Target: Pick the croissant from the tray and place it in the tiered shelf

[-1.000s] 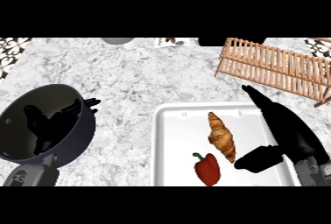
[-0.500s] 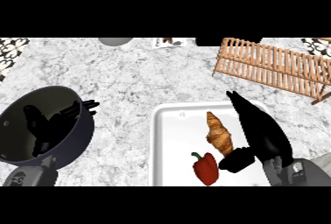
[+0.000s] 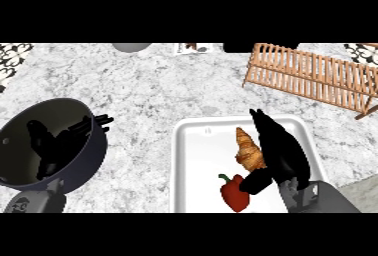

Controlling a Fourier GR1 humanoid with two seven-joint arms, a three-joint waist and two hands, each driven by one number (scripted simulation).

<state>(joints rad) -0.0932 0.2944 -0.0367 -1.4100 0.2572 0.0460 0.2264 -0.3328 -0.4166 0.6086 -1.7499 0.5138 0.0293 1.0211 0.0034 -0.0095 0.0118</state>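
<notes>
A marbled worktop (image 3: 162, 95) in white and grey is filling nearly the whole view, its veined pattern running out to every edge. Along the far edge, patterned black-and-white tiles are showing at the left corner (image 3: 13, 55) and again at the right corner (image 3: 363, 51). Light is falling evenly across the stone, leaving only soft shadows. At the lower right, a plainer grey patch (image 3: 362, 192) is peeking in.

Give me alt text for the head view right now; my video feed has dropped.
The right hand lies open over the white tray, fingers stretched alongside the croissant, not yet closed on it; a red pepper sits just below. The left hand shows over a dark bowl at left, and the wooden tiered shelf stands at upper right.
</notes>
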